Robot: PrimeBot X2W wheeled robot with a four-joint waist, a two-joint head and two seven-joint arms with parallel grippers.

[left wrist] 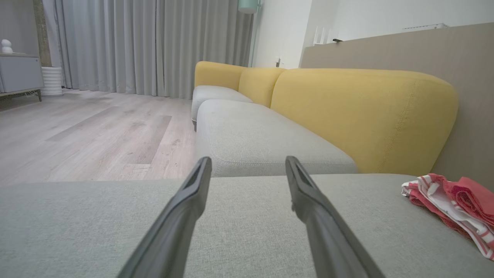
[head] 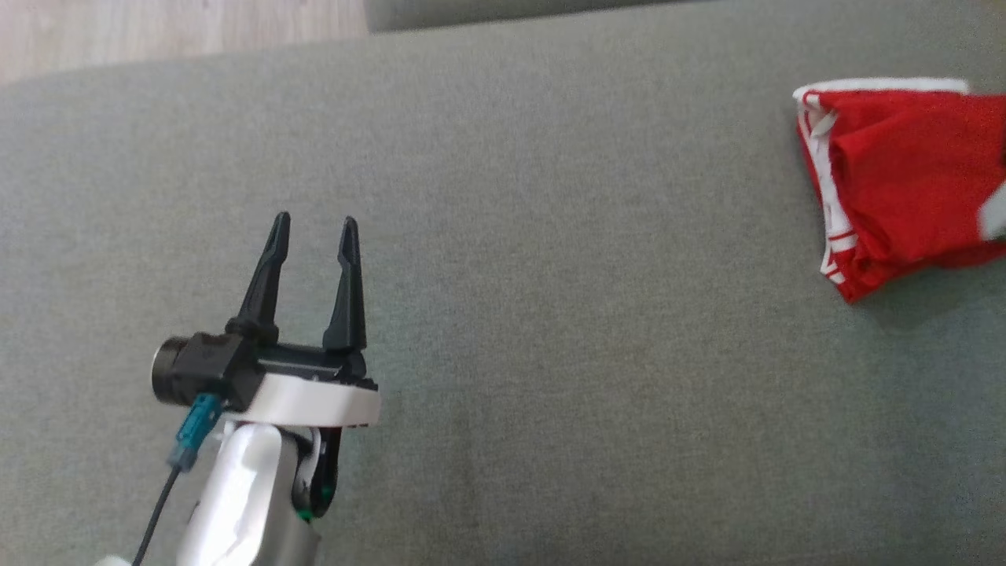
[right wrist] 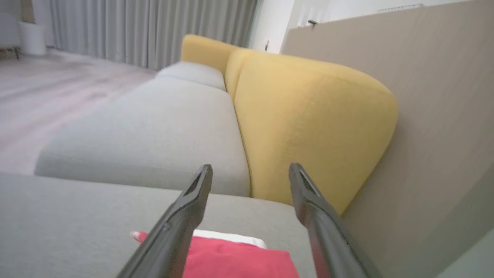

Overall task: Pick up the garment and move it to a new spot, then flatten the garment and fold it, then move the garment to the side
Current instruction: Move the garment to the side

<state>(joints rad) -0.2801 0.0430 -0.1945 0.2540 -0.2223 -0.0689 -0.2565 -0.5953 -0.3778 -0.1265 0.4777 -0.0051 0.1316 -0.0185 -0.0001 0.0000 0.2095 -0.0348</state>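
Right gripper (right wrist: 251,166) spread wide, empty, hovering just over garment (right wrist: 231,258). I read left gripper (head: 314,218), also open and empty, well apart to garment's left; right arm nearer.

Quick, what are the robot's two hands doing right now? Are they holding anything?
Left gripper: open, holding nothing.
Right gripper: open, holding nothing; the red garment lies loose beneath it.

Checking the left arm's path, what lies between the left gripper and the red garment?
Only bare grey cushion. The head view shows plain fabric running from the left gripper to the red garment at the right edge.
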